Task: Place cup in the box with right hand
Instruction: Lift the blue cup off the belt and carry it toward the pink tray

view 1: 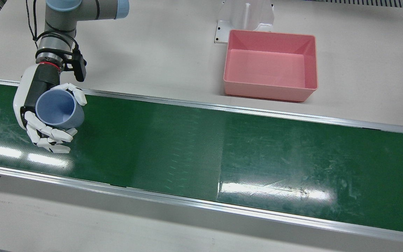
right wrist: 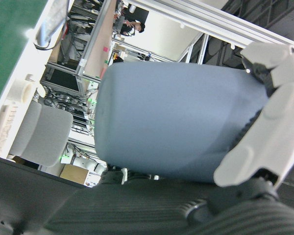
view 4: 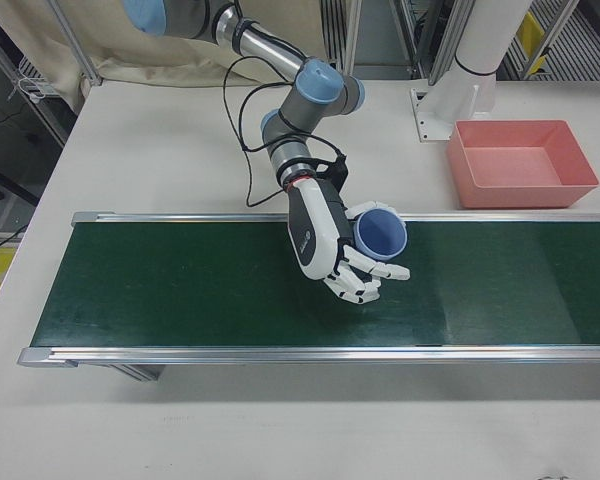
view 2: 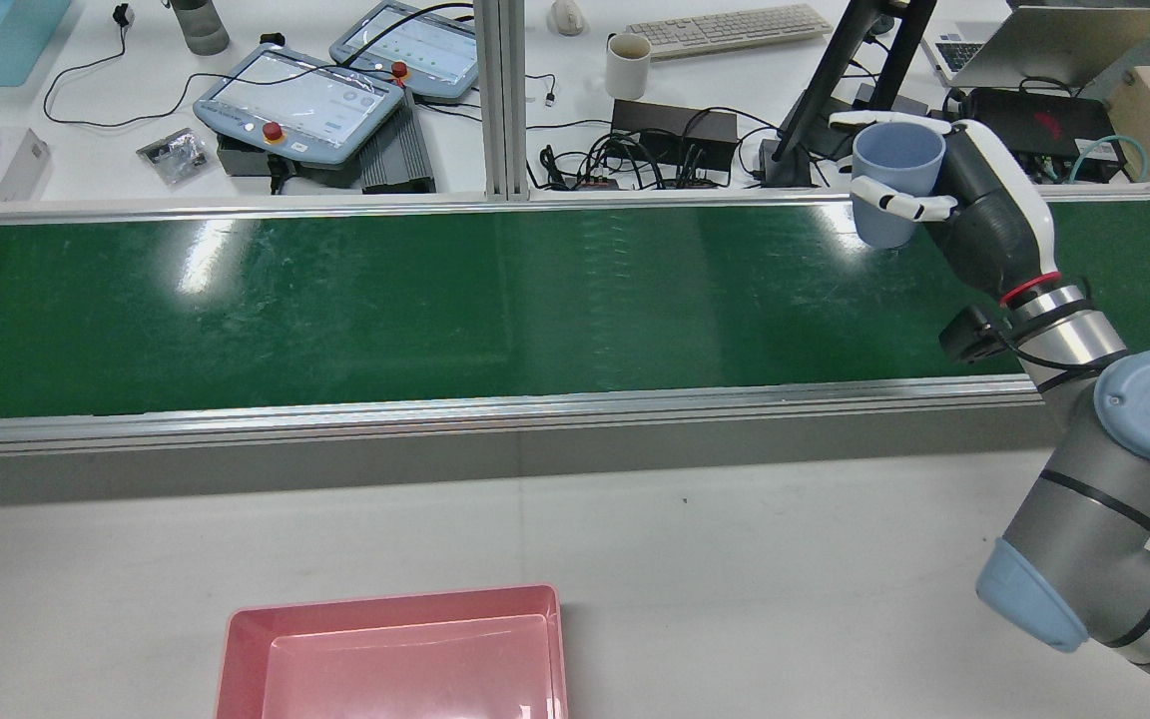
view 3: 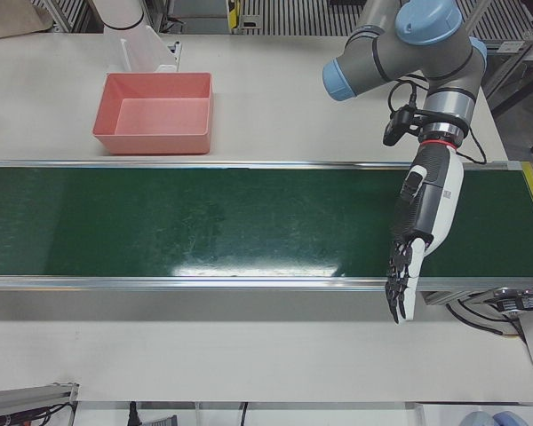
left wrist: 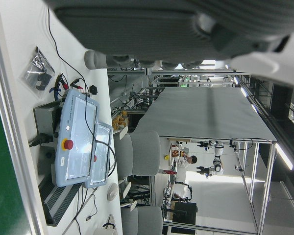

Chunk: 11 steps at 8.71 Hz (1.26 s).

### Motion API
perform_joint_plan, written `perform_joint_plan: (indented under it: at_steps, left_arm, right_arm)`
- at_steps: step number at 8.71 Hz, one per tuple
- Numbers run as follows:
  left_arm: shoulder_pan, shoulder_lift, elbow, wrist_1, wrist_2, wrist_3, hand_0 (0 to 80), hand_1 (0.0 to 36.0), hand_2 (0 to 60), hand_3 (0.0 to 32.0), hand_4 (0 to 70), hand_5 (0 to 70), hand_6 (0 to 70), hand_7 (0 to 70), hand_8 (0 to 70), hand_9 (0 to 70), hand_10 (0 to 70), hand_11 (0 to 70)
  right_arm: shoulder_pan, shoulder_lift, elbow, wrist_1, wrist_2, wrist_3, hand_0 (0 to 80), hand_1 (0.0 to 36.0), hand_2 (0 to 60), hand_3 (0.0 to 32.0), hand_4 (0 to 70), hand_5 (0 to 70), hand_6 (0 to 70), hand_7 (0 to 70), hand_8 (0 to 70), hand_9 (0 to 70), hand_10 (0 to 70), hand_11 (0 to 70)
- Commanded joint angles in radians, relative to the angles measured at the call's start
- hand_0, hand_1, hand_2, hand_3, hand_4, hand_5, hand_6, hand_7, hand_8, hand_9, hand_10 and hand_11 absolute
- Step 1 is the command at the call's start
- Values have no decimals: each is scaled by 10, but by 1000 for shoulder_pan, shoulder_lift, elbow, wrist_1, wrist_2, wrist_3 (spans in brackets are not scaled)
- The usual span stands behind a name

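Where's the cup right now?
The blue cup is in the right hand, above the green belt at the front view's left, far from the pink box.

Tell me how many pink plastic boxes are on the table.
1. The pink plastic box sits empty on the white table beyond the green conveyor belt, apart from it.

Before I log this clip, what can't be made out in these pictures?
- Cup: base and rim hidden in the right hand view, behind the right hand that holds it.
- Pink box: near end cut off by the rear view's bottom edge.
- Left hand: fingers extended and holding nothing in the left-front view; its own view shows the hand only as a blurred underside.
- Teach pendant screens: too small to read.
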Motion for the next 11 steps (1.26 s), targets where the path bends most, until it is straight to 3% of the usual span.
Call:
perform_joint_plan:
  at_steps: [1,4,8,10,11]
  left_arm:
    - [0,0,0,0,0,0,0,0,0,0,0,0,0,0,0,0,0,0]
    - [0,0,0,0,0,0,0,0,0,0,0,0,0,0,0,0,0,0]
    - [0,0,0,0,0,0,0,0,0,0,0,0,0,0,0,0,0,0]
    - [0,0,0,0,0,0,0,0,0,0,0,0,0,0,0,0,0,0]
    - [0,0,0,0,0,0,0,0,0,0,0,0,0,0,0,0,0,0]
  right_arm:
    - [69,6,87,-7,9,-5,337,235,600,0,0,125,292,700,535,700,222,333]
    - [-7,15,162,-27,10,-36,400,241,600,0,80,122,298,700,522,700,243,364]
    - [-310,76,314,-23,95,-276,347,201,600,0,0,131,306,700,571,700,250,371]
    - [-444,102,320,-22,92,-349,349,208,600,0,0,131,305,700,564,700,260,386]
    - [-454,99,320,-25,58,-373,339,214,600,0,0,130,302,700,559,700,263,392]
